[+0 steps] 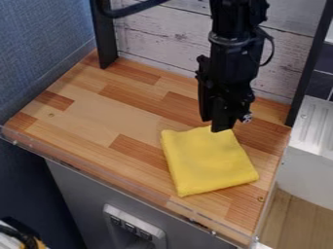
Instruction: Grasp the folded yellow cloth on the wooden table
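Black two-finger gripper [215, 125], mine: at the far edge of the folded yellow cloth [208, 163], which lies right of centre on the wood-block counter [91, 114]. Jaws: cannot tell. Cloth appears already folded; remainder undetermined.

A plain yellow cloth [209, 163] glows against a patchwork wooden counter [110, 119] in pale tan, honey and reddish brown.

The gripper [218, 127] and arm [235, 34] are black, as are the upright posts [104, 41]; the back panel [162, 31] is whitish, streaked with grey grain and dark seams; the side wall [39, 44] is blue with a fine fleck; the counter's front [81, 194] is grey, its fitting [156, 232] paler with dark insets; the ribbed unit [309, 160] is white; pale lines cross dark tiles [321, 83]; the floor [296, 216] is light-brown wood grain.
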Motion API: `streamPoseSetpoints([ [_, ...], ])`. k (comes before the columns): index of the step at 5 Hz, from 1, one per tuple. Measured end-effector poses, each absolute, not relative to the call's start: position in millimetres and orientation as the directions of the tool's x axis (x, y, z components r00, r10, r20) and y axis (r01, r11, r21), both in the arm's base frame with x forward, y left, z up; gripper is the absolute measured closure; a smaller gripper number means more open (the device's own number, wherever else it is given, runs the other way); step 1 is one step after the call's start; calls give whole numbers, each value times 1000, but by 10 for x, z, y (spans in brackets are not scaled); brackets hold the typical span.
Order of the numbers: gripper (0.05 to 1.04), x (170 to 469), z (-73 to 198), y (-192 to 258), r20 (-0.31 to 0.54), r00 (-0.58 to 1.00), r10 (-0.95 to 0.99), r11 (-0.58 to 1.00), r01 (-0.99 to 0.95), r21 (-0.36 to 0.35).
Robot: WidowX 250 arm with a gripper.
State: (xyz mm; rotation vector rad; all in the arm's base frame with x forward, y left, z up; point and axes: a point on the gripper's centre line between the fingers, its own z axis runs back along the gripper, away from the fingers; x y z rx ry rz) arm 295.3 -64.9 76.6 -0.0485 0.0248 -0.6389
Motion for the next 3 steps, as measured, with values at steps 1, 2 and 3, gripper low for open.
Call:
streamPoseSetpoints([
  [1, 935, 2992, 669, -620, -19, 806, -592, 806, 591, -42],
  [2, 1012, 3013, 526, -595, -28, 811, -584, 812, 583, -26],
  [3, 1020, 2997, 420, -569, -30, 817, -576, 817, 576, -5],
])
